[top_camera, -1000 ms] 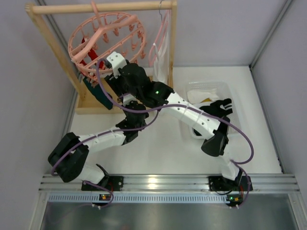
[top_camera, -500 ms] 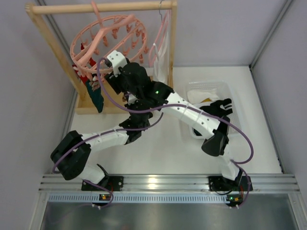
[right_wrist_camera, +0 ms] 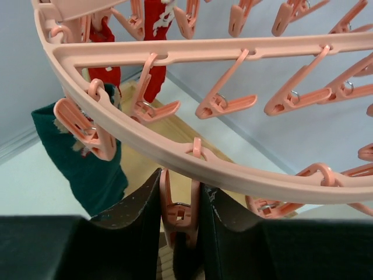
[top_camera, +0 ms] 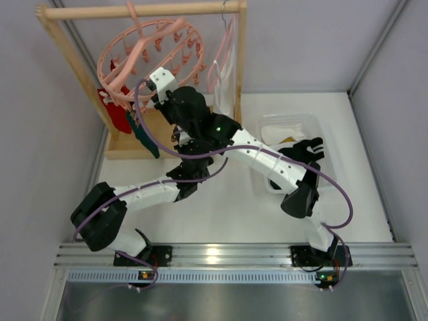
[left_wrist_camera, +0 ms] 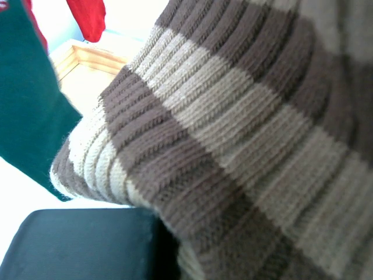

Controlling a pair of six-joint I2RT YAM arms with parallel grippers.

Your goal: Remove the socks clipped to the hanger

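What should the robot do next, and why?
Probably squeeze a little harder with the right gripper, whose fingers flank a clip peg under the hanger ring, so the peg opens. The left gripper, shut on the brown striped sock, might then draw it free.

The hanger (top_camera: pixel 144 45) is hung on the rail (top_camera: pixel 147 10) at far left, socks (top_camera: pixel 119 114) clipped beneath, a bin (top_camera: pixel 314 124) placed rightward.

The left arm (top_camera: pixel 144 194) and right arm (top_camera: pixel 267 160) have white links, black joints, purple cables (top_camera: pixel 342 194) and matte black fingers (right_wrist_camera: pixel 131 233).
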